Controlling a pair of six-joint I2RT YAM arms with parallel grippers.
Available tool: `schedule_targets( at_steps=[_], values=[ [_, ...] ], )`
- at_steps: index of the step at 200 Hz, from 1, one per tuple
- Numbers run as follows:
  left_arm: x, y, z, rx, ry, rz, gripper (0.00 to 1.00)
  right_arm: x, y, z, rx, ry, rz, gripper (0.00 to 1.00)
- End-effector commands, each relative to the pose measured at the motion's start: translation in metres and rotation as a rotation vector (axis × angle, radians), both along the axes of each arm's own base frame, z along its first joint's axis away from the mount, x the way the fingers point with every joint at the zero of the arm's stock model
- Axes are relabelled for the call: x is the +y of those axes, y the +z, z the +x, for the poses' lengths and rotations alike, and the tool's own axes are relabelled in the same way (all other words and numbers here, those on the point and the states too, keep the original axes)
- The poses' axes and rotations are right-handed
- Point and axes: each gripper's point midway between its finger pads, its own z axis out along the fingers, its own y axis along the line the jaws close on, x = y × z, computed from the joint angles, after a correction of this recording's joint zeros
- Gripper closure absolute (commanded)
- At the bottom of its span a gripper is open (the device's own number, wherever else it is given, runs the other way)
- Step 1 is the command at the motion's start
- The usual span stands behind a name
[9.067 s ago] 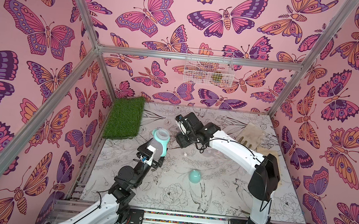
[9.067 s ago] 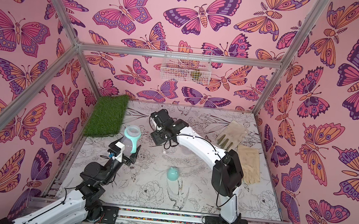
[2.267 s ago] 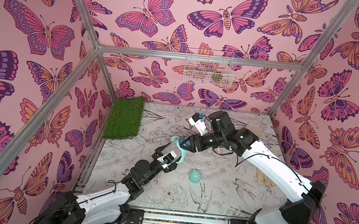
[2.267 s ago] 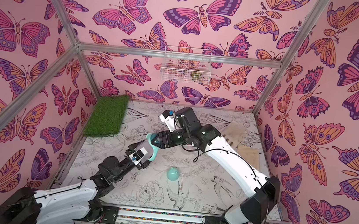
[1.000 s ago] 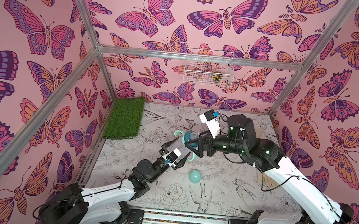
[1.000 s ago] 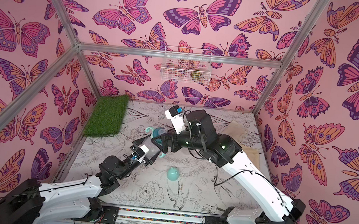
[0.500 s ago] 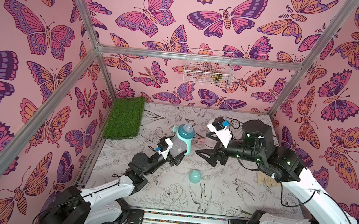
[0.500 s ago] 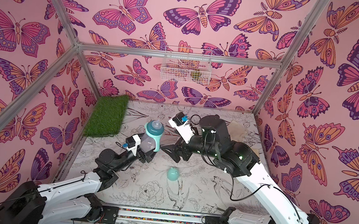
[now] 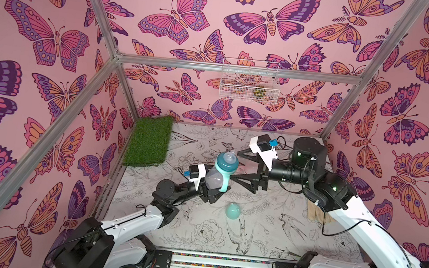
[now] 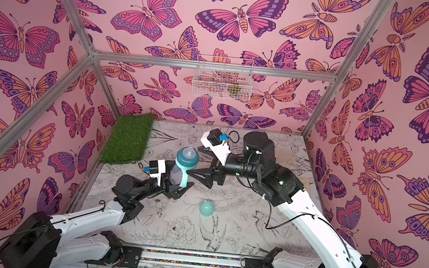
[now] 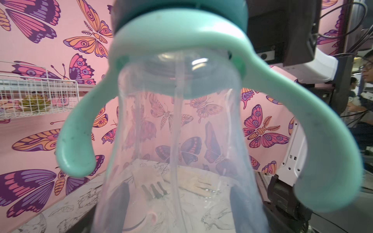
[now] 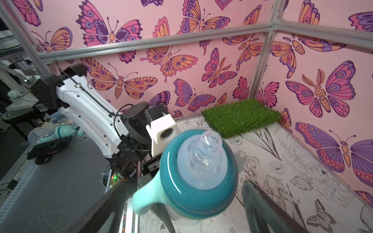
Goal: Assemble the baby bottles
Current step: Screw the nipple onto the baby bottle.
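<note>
The floral-printed tabletop [image 9: 264, 242] bears a grass mat [image 9: 149, 139], a teal dome cap [image 9: 232, 211] and beige gloves [image 9: 314, 213].

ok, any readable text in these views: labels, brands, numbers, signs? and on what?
None reads in any view.
Clear plastic bottle with teal collar and handles: no print or scale marks visible.
Teal dome cap: plain.
Pink butterfly walls and sketched table top: drawings only, no words.
White wire basket: contents too small to tell.

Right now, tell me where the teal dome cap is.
In both top views the teal dome cap lies on the table near its middle, untouched, just nearer the robot's base than the raised teal bottle.
</note>
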Motion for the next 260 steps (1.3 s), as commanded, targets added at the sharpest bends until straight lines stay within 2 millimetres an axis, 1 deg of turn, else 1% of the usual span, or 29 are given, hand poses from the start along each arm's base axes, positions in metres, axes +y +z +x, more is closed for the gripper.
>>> schedule_targets(
  at_steps=[1, 44, 86, 150, 170, 185, 212, 240, 260],
  values=[
    [0.000, 0.026, -0.014, -0.065, -0.080, -0.059, 1.00, 0.006, 0.015, -0.007, -0.021, 0.082, 0.062, 0.08],
    [-0.003, 0.028, -0.019, -0.068, -0.122, -0.059, 1.00, 0.014, 0.013, -0.003, -0.009, 0.108, 0.064, 0.09],
    [-0.003, 0.027, -0.021, -0.071, -0.133, -0.055, 1.00, 0.019, 0.016, -0.001, 0.002, 0.129, 0.079, 0.14],
    [-0.003, 0.026, -0.020, -0.071, -0.132, -0.052, 1.00, 0.016, 0.019, -0.001, -0.006, 0.116, 0.082, 0.14],
    [-0.004, 0.025, -0.019, -0.069, -0.128, -0.051, 1.00, 0.015, 0.020, -0.001, -0.004, 0.114, 0.087, 0.15],
    [-0.004, 0.024, -0.017, -0.067, -0.118, -0.052, 1.00, 0.015, 0.021, 0.000, 0.002, 0.107, 0.090, 0.21],
    [-0.002, 0.023, -0.010, -0.065, -0.082, -0.059, 1.00, 0.015, 0.019, 0.007, 0.033, 0.065, 0.089, 0.34],
    [0.002, 0.022, -0.001, -0.066, -0.013, -0.068, 1.00, 0.014, 0.010, 0.015, 0.089, 0.007, 0.082, 0.46],
    [0.003, 0.021, 0.006, -0.066, 0.032, -0.057, 1.00, 0.013, 0.004, 0.019, 0.132, -0.024, 0.083, 0.52]
  ],
)
